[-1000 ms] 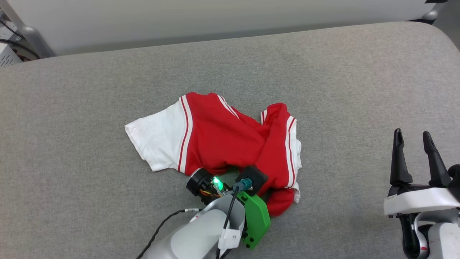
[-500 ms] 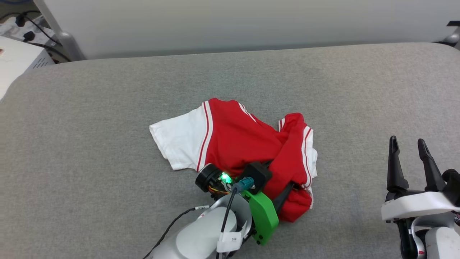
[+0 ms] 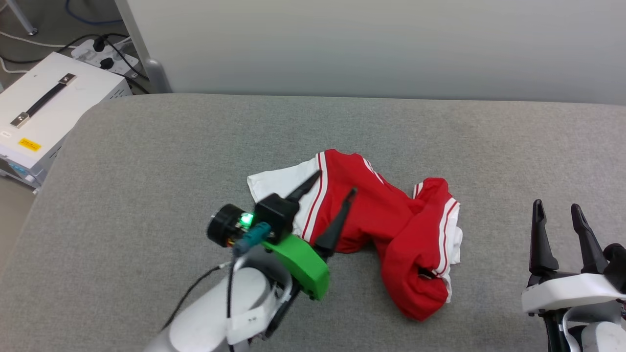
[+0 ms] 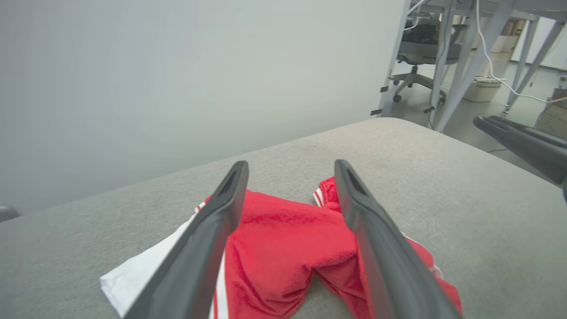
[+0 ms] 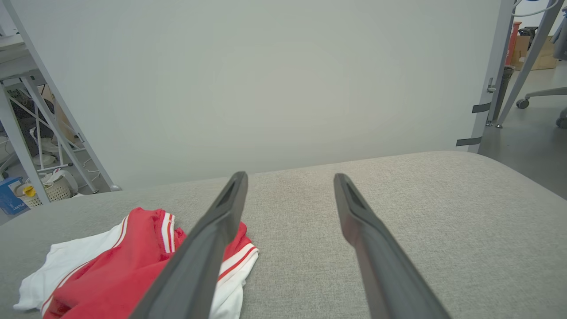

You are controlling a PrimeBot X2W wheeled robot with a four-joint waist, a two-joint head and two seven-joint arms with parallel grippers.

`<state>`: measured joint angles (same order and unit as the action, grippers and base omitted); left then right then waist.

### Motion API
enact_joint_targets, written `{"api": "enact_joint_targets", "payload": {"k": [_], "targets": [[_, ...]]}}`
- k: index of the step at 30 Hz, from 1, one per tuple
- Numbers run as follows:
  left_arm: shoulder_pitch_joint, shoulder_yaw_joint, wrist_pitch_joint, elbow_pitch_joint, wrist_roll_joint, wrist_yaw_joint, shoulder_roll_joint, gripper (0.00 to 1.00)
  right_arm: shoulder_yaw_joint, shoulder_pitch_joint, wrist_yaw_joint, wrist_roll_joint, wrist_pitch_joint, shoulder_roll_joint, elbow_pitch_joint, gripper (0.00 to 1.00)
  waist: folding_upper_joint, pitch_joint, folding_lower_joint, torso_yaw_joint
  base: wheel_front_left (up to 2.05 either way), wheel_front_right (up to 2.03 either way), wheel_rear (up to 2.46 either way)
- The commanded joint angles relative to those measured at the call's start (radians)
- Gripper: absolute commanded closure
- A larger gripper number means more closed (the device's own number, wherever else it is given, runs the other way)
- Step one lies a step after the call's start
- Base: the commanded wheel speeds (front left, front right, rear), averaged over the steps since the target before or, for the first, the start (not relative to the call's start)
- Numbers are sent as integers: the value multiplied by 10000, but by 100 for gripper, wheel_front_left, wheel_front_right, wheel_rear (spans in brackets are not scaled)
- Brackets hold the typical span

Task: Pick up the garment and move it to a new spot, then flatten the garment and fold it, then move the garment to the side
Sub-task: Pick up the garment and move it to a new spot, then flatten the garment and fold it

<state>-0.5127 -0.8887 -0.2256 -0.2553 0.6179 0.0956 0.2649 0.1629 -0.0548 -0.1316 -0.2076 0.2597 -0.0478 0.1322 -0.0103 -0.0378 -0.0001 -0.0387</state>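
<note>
1. Tabletop (image 3: 146, 161): grey, padded, cloth-faced.
2. Garment (image 3: 386, 220): red T-shirt, crumpled mid-tabletop, with one white sleeve (image 3: 279, 178) spread on the left-arm side. I judge it light, limp and unbreakable. It will sag and drag, so I'd pinch a doubled fold near the striped seam.
3. Left jaws: parted, empty, poised over that sleeve seam.
4. Right jaws: parted, empty, well apart to the garment's right.

No wording legible anywhere, yellow sticker (image 3: 29, 143) on the white case (image 3: 83, 98) too small to be read, dark marks on the white tag (image 3: 247, 326) hung at the left arm (image 3: 210, 318) blurred
</note>
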Motion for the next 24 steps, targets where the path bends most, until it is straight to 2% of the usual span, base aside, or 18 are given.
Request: {"api": "enact_joint_targets", "payload": {"k": [1,4,7,11,17,19,20,22,24], "targets": [[265,391,-143,269,148,260,340,0,-8,151,9,46,21,-24,-20,0,103,193,1,-205,0,0,0],[646,1231,-289,831,236,642,938,0,-45,206,9,87,21,-24,-82,0,103,206,1,-263,0,0,0],[1134,1927,-345,1190,165,842,1411,0,-47,246,9,135,21,-24,-124,0,103,197,1,-283,0,0,0],[2079,3259,-357,1893,-124,827,1515,0,-56,322,9,212,21,-24,-192,0,103,170,1,-264,0,0,0],[3935,5241,-359,2388,-1091,118,782,0,-135,482,9,307,21,-24,-218,0,103,143,1,-201,0,0,0],[4312,5620,-360,2309,-1375,-229,467,0,-183,542,9,548,21,-24,-249,0,103,116,1,-215,0,0,0],[4547,6062,-360,2190,-1881,-693,78,0,-324,624,9,933,21,-24,-215,0,103,48,1,-246,0,0,0],[4574,6360,-360,2127,-2107,-942,-184,0,-388,623,9,1026,-58,-24,-109,0,103,0,1,-279,0,0,0],[4557,6593,-361,2058,-2333,-1193,-395,0,-545,595,9,1181,-596,-26,-69,0,103,-75,1,-320,0,0,0]]}}
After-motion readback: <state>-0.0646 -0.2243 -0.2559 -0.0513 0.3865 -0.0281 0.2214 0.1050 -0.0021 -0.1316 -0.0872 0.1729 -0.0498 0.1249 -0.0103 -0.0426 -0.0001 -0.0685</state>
